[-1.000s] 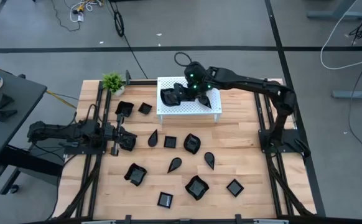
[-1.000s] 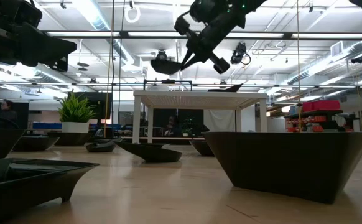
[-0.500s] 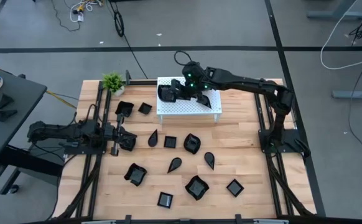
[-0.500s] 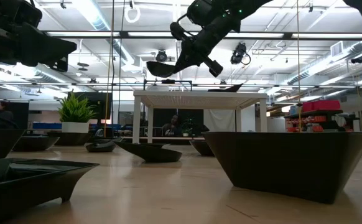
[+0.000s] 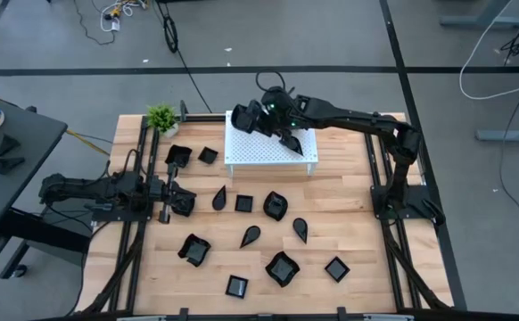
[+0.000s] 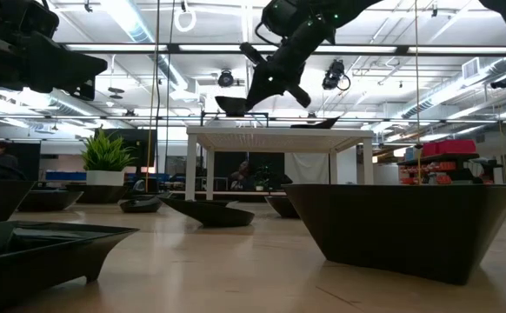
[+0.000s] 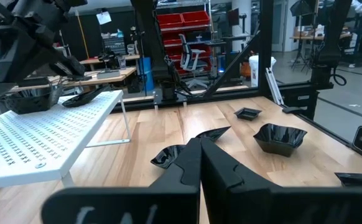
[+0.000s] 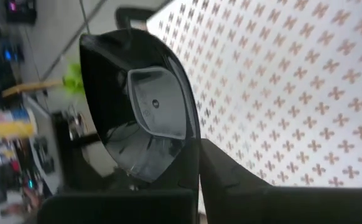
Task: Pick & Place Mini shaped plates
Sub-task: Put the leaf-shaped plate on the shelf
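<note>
Plate (image 8: 140,118) pinched in right gripper (image 8: 198,163) above stand (image 8: 293,93).

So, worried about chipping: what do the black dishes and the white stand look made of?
Held dish: glossy black, mirror-like reflections, likely glazed ceramic or hard plastic; cannot tell which. White stand: thin, flat, evenly perforated top on slim legs, probably painted sheet metal, matte.

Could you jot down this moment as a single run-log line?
right pincer: shut on black plate, above white stand | left pincer: shut, idle at table's left | other plates: one on stand, rest on table
</note>
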Controlling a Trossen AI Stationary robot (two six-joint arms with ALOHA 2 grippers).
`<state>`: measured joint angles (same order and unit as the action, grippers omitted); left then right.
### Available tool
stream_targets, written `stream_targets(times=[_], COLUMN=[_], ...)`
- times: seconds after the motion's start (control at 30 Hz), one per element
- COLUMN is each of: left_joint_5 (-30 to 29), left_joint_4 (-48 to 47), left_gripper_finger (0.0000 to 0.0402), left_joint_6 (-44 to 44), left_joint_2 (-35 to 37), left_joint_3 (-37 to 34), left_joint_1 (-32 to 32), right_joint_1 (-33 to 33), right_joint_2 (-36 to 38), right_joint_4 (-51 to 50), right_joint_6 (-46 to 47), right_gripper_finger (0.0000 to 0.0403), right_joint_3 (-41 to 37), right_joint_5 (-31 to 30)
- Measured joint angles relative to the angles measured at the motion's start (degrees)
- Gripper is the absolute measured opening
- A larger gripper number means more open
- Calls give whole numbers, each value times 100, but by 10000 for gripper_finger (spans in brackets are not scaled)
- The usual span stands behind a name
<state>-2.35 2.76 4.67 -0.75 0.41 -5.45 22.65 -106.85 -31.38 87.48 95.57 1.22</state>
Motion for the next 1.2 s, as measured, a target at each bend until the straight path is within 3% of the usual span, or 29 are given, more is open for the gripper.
stream_targets(times=[0.4, 1.2], left_joint_5=[2, 2], left_joint_4=[0, 0], left_gripper_finger=[3, 3], left_joint_6=[0, 0], left_joint_2=[0, 2], left_joint_3=[0, 2], left_joint_1=[2, 2], right_joint_1=[0, -61], right_joint_2=[-45, -396], right_joint_4=[-64, -26], right_joint_6=[703, 1266], right_gripper_finger=[4, 4], right_joint_3=[0, -2], right_joint_5=[-524, -467])
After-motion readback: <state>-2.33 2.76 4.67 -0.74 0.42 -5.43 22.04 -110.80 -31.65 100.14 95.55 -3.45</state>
